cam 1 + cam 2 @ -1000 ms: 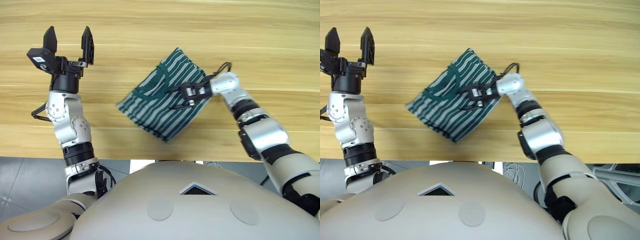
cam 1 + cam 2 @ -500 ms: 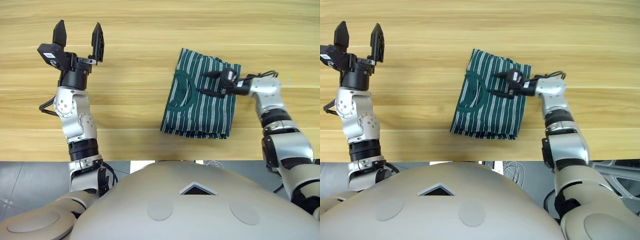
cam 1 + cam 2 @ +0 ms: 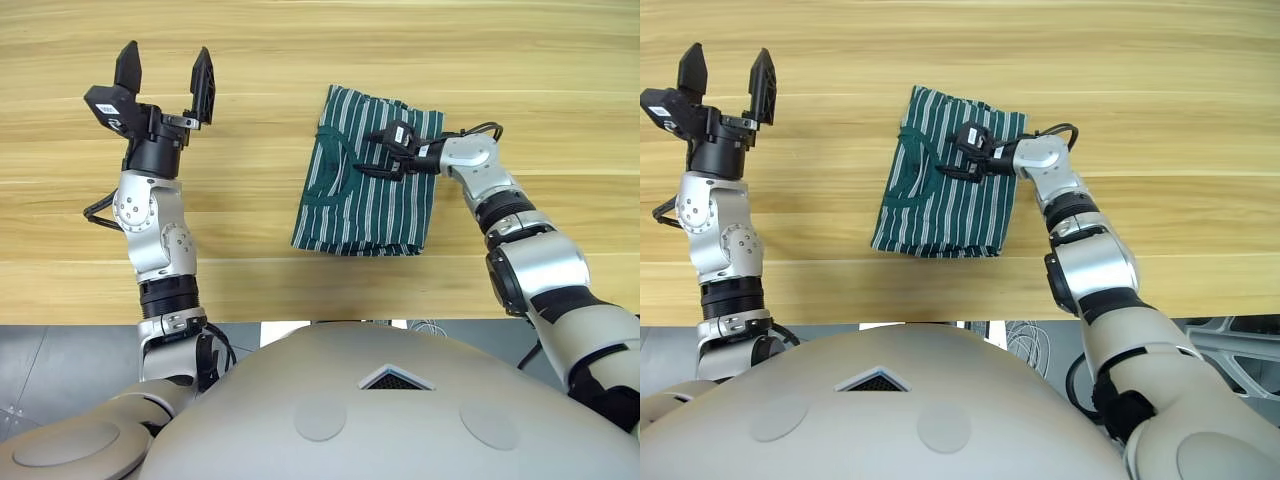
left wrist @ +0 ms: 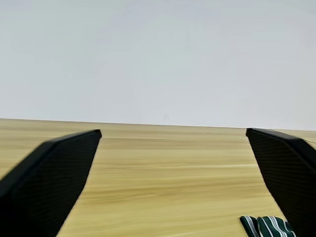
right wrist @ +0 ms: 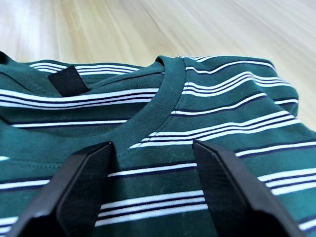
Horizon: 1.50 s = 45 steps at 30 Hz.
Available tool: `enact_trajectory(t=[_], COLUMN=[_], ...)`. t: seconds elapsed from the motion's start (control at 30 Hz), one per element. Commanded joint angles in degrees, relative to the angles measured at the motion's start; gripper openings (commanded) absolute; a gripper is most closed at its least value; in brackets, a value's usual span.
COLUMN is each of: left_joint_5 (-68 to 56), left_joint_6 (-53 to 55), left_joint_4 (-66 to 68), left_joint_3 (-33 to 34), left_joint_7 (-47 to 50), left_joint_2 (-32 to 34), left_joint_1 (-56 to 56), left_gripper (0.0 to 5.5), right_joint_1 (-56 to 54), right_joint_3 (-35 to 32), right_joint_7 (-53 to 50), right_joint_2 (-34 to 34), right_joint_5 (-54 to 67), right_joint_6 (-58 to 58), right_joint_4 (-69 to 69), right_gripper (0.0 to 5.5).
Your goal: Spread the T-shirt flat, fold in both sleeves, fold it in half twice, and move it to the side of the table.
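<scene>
the fingers [image 5: 74,192] of the right gripper [image 3: 370,156] are held apart and are laid down on top of the t-shirt [image 3: 365,210]. the cloth in the gap between them is seen lying flat and smooth. the round collar [image 5: 158,108] is found just past the fingertips, curving out from between them. a small black tag [image 5: 69,79] is seen a little farther on, beyond the collar. the t-shirt is dark green with thin white stripes and has been folded into a small, neat block. it is spread out under the right fingers and on every side of them, with more of it lying toward the robot than away. the folded block is rested on a pale wooden table [image 3: 300,40], whose long boards are seen running out from the shirt.

the fingers [image 3: 203,85] of the left gripper [image 3: 163,82] are held wide apart and are pointed up, lifted off the table. the wooden table top is seen through the gap between them. one striped corner of the t-shirt is caught low beside one left finger in the left wrist view. the t-shirt is kept well apart from the left fingers, off on the side where the right fingers are.
</scene>
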Motion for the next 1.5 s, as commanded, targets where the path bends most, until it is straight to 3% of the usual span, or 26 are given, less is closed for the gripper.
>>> enact_trajectory(t=[0.03,0.27,0.4,0.53,0.63,0.73,0.87,1.3,1.5], left_joint_5=[0.77,0.90,4.40,15.39,18.07,19.73,21.95,28.57,38.14], left_joint_6=[-1.15,-1.82,-4.22,-15.60,-21.64,-22.60,-22.21,-22.01,-26.98], left_joint_4=[1.37,2.25,2.35,6.85,10.71,10.54,8.89,10.95,19.66], left_joint_3=[-0.29,-0.79,-2.56,-7.22,-7.45,-8.40,-15.05,-27.64,-32.68], left_joint_7=[-0.90,-1.48,-3.85,-15.99,-24.34,-26.93,-30.84,-31.96,-23.86], left_joint_2=[0.42,0.37,3.09,16.30,27.02,31.91,33.11,30.48,27.24], left_joint_1=[-0.85,-1.27,-0.52,5.15,11.04,12.66,12.17,6.37,0.33], left_gripper=[5.37,5.37,5.37,5.40,5.40,5.40,5.40,5.40,5.40], right_joint_1=[2.60,1.16,4.36,20.55,28.87,31.89,31.67,28.17,28.25], right_joint_3=[2.81,0.42,-6.47,-10.66,-10.62,-9.24,-4.81,2.34,4.67], right_joint_7=[-0.73,-0.28,13.40,25.12,23.68,22.11,23.88,12.92,14.60], right_joint_2=[3.09,4.60,-0.85,-15.98,-23.83,-25.72,-24.81,-18.59,-19.18], right_joint_5=[-4.87,-1.95,9.80,17.89,12.56,8.95,7.37,2.52,5.24], right_joint_6=[1.29,-2.57,-10.09,-14.19,-18.27,-22.06,-23.64,-24.91,-20.76], right_joint_4=[3.49,2.14,-10.38,-29.01,-27.58,-25.60,-25.47,-29.23,-32.71], right_gripper=[3.04,3.04,3.04,3.34,3.88,4.22,4.22,4.22,3.21])
